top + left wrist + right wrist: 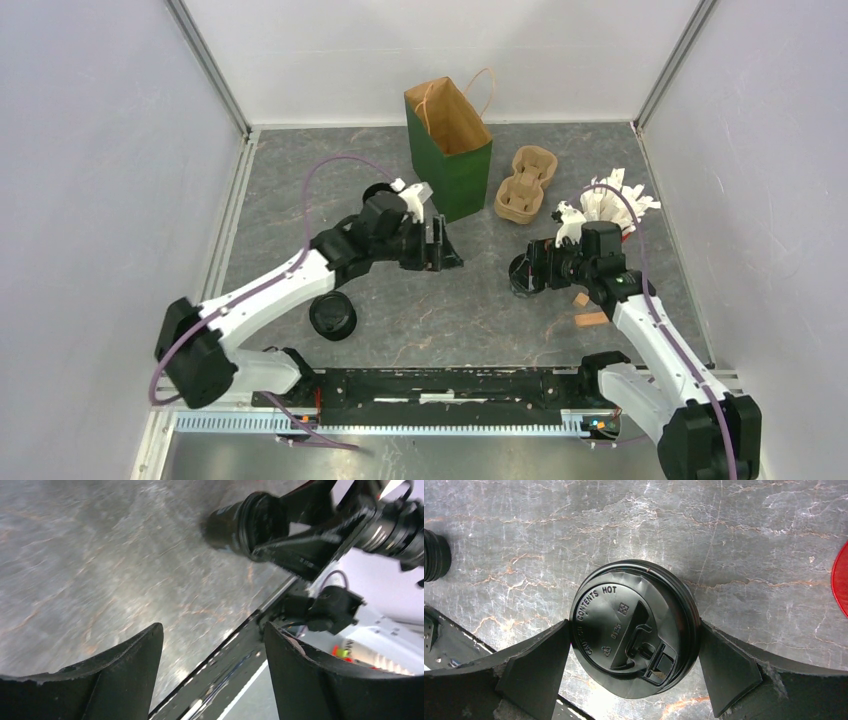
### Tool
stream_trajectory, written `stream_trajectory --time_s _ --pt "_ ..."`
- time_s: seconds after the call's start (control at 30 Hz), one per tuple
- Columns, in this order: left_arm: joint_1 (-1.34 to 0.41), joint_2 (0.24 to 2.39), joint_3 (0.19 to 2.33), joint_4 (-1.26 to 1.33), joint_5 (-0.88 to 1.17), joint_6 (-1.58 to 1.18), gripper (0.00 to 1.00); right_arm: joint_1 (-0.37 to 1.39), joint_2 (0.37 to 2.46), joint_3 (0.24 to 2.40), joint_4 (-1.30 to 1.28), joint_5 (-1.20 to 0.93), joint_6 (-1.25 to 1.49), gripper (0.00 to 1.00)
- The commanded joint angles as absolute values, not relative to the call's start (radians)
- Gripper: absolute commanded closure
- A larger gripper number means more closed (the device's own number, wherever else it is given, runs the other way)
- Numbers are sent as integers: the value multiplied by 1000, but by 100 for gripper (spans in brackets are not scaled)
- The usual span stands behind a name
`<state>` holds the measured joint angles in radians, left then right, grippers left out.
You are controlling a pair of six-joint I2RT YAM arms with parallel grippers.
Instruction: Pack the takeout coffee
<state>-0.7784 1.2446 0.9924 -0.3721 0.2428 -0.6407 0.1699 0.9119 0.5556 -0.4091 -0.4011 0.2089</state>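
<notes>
One black lidded coffee cup (634, 625) sits between my right gripper's (634, 630) fingers, its lid facing the wrist camera. The jaws stand wide on either side of the lid rim and are not squeezing it. From above, that cup (519, 273) is at the right gripper (530, 272), right of centre. The left wrist view shows the same cup (232, 522) from the side. A second black coffee cup (332, 316) stands by my left forearm. My left gripper (440, 248) hovers in front of the green paper bag (448, 145), open and empty (212, 630).
A tan pulp cup carrier (526, 183) lies right of the bag. A red cup of white packets (610, 205) stands behind my right wrist, its red edge (841, 580) showing in the right wrist view. Small brown bits (590, 318) lie near the right arm. White walls enclose the table.
</notes>
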Motion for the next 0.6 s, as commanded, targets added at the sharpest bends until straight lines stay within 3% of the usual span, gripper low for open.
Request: stream_trajectory --time_s 0.0,0.57 --pt "-787 1352 1043 -98 345 -836 21 168 879 542 -381 -440 180 2" --pt "-895 1700 1097 254 347 -956 22 168 852 527 -395 -451 164 2"
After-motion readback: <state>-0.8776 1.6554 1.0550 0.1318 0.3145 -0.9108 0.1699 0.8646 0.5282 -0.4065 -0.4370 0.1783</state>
